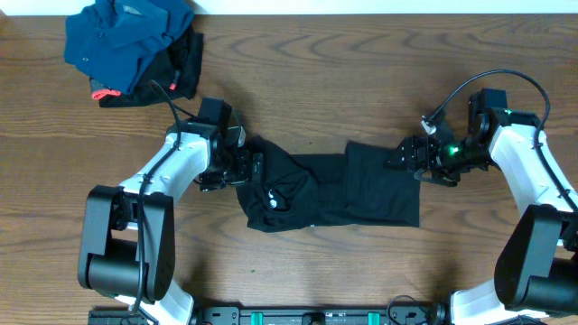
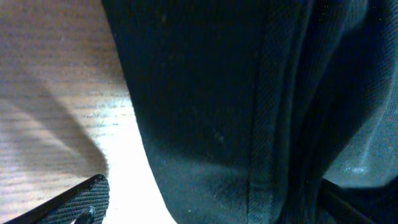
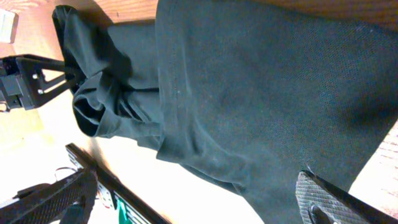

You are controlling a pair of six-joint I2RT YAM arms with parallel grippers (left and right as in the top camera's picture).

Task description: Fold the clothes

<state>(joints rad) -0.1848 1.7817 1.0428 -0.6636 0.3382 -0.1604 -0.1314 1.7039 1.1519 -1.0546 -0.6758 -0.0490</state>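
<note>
The black garment (image 1: 352, 190) is lying across the middle of the wooden table (image 1: 316, 72), stretching from left to right. Its right half is spreading fairly flat, while its left end is bunching into folds, and a small white mark (image 1: 274, 199) is showing among them.

The left pincer (image 1: 246, 168) is resting at the bunched left end. In the left wrist view its fingers (image 2: 92, 196) are standing wide apart with the dark cloth lying between them, so it is gaping and clamping nothing.

The right pincer (image 1: 405, 153) is sitting at the garment's upper right corner. Its fingers (image 3: 320, 199) are also spreading wide over the cloth, not pinching it.

A dark blue garment (image 1: 126, 36) is lying crumpled at the far left corner of the table, well apart from the black one. A small black piece (image 1: 185, 63) with a red-pink tag (image 1: 107, 93) is peeking out from under it.
</note>
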